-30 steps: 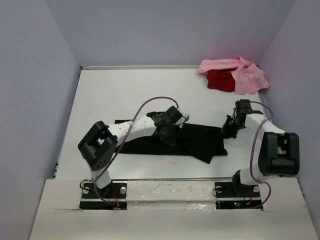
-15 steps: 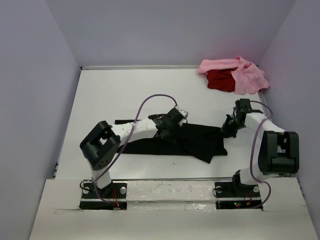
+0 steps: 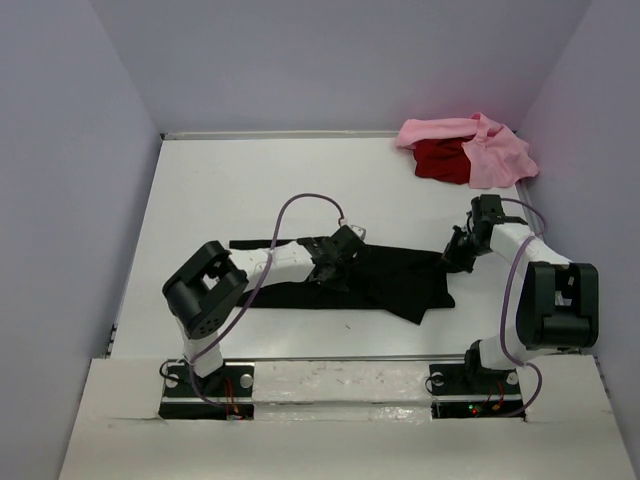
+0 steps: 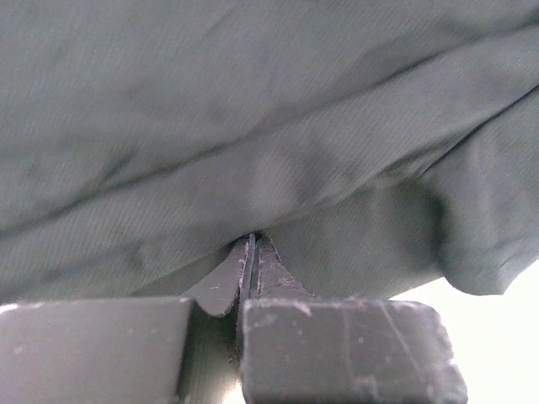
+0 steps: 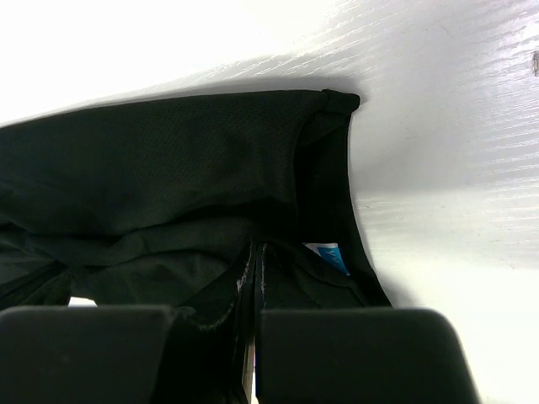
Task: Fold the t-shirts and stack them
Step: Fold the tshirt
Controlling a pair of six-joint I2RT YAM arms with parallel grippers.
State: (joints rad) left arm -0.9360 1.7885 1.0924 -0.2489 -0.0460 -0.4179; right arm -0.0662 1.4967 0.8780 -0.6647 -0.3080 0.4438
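The black t-shirt (image 3: 400, 285) lies crumpled and stretched out across the middle of the white table. My left gripper (image 3: 333, 268) is low over its middle. In the left wrist view the left gripper (image 4: 253, 246) has its jaws pressed together with a fold of the black t-shirt (image 4: 253, 126) pinched at the tips. My right gripper (image 3: 455, 258) is at the shirt's right end. In the right wrist view the right gripper (image 5: 257, 251) is shut on the black t-shirt (image 5: 152, 177) near its blue-white neck label (image 5: 328, 257). The pink t-shirt (image 3: 490, 150) and the red t-shirt (image 3: 440, 160) lie heaped at the back right.
Lilac walls close in the table (image 3: 230, 190) on the left, back and right. The heap of pink and red cloth fills the back right corner. The left arm's purple cable (image 3: 300, 205) arcs above the shirt.
My left gripper has sunk lower and drawn slightly towards the near edge, onto the black shirt, its arm flattening. The right gripper has barely moved.
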